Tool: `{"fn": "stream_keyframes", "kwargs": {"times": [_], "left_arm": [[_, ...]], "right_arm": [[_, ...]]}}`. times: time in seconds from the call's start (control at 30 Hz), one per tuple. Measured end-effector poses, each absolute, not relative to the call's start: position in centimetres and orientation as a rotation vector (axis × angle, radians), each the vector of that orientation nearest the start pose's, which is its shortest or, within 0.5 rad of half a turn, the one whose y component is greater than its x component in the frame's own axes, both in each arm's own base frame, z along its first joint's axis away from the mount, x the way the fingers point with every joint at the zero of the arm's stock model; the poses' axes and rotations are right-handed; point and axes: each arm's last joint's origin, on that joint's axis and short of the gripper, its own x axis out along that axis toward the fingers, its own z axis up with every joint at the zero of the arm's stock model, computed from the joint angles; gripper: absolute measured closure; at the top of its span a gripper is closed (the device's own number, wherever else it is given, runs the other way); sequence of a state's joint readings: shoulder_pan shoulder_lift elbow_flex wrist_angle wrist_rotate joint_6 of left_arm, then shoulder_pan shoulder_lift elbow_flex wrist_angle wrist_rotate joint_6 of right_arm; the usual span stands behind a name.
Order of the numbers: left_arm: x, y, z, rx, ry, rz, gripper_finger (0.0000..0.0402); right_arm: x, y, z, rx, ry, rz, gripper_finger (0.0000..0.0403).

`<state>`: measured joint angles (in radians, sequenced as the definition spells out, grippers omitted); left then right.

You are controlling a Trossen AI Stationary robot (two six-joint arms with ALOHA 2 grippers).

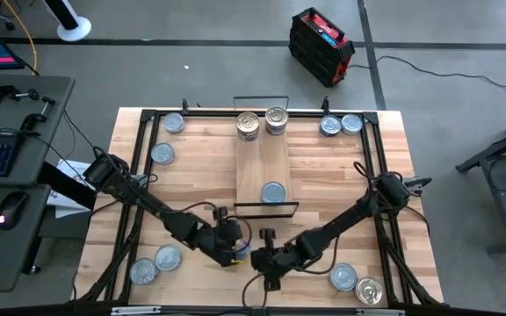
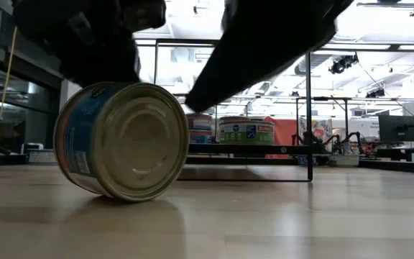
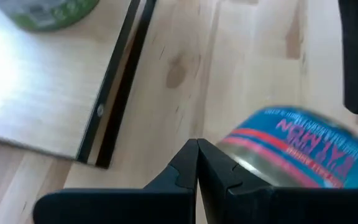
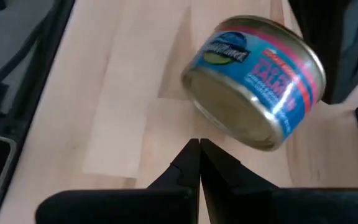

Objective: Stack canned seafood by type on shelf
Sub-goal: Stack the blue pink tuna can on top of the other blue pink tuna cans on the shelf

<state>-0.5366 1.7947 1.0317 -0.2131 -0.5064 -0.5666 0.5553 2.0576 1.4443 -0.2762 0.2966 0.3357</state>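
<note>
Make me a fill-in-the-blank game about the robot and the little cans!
1. The blue can between the two grippers is tipped up on its ____.
2. Both the left gripper and the right gripper have their fingers ____.
3. The number of cans on the shelf is ____.
4. The word on the blue can's label, in pink letters, is ____.

Missing words: edge; shut; three; salmon

tins on shelf (image 1: 262, 171): 3 (image 1: 248, 125) | tins on tabletop (image 1: 323, 175): 9, one of them tipped on edge (image 1: 240, 253) | shelves: 1 | arms: 2 | grippers: 2 — left (image 1: 234, 248), right (image 1: 262, 257)
</note>
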Motion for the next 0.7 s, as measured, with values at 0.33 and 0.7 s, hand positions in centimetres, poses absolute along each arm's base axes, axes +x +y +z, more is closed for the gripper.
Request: {"fn": "stream_keyframes", "kwargs": {"times": [0.33,0.7], "left_arm": [[31.6,-17.4,16.5,-0.106,0.732,0.096,0.0401],[28.5,-16.0,22.6,-0.099,0.759,0.107,0.0401]], "right_arm": [[35.5,23.6,19.0,-0.073,0.846,0.083,0.0403],[36.9,22.4,21.5,0.031,0.697,0.068,0.0402]]}}
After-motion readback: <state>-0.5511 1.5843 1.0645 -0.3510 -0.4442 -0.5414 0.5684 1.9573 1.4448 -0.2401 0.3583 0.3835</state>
